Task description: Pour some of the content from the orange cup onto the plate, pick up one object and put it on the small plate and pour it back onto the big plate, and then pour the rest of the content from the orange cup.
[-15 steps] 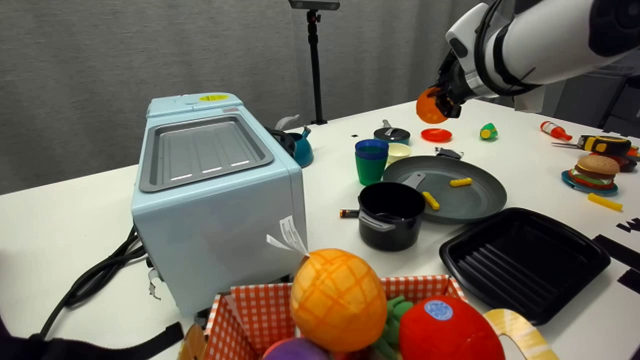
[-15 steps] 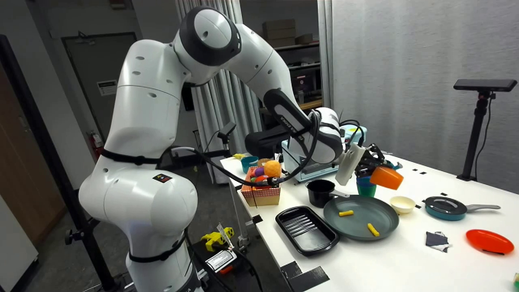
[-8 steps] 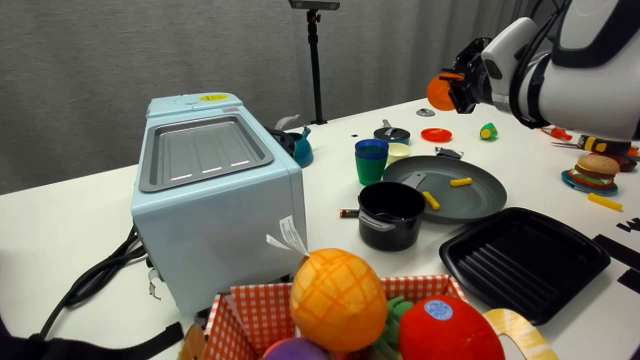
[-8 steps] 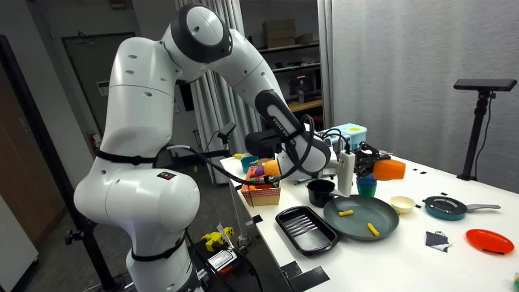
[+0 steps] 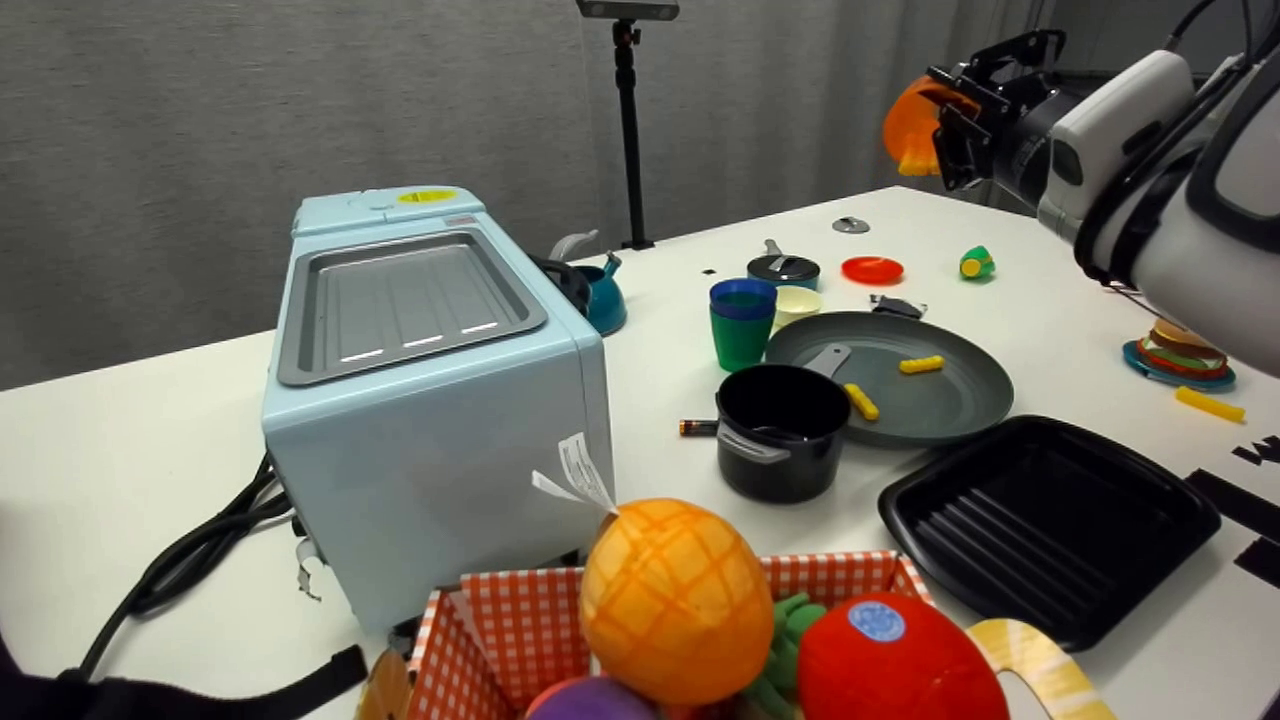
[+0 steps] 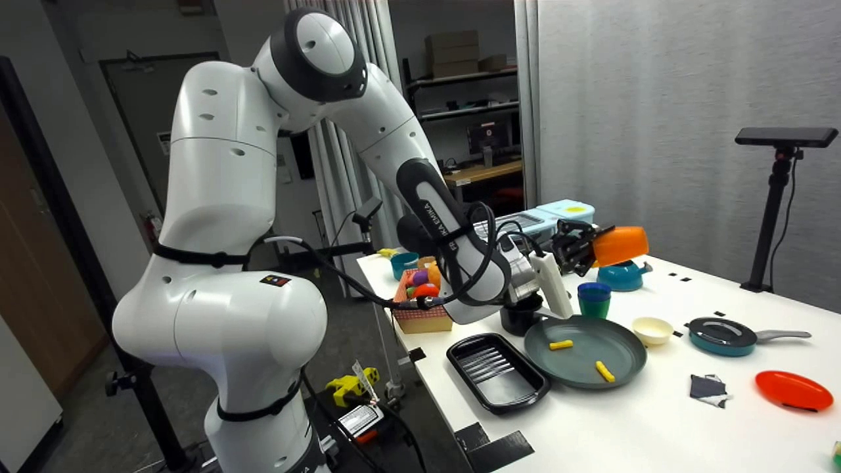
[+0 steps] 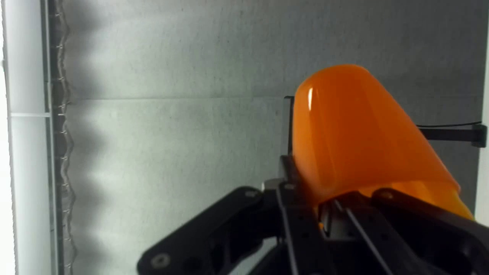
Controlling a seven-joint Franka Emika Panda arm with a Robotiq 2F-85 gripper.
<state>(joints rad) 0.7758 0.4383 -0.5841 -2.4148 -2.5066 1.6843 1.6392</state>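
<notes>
Gripper (image 5: 944, 107) and orange cup (image 5: 906, 122) have risen since the earlier frame. Right of centre in an exterior view, the small plate (image 5: 798, 303) sits just beyond the big plate (image 5: 915, 408), which bears two yellow pieces (image 5: 921, 364). Slightly right, the fingers (image 7: 301, 221) clamp the tilted orange cup, well above the table (image 5: 1080, 355). Rightmost, another yellow piece (image 5: 1210, 404) lies on the table.

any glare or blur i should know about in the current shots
In the wrist view, a white highlight streaks the small glossy orange plastic cup, and the black gripper looks slightly soft-edged; in an exterior view, bright glare streaks the grey rectangular tray atop the pale blue boxy appliance; in an exterior view, a pale sheen lies across the black ridged rectangular tray.
</notes>
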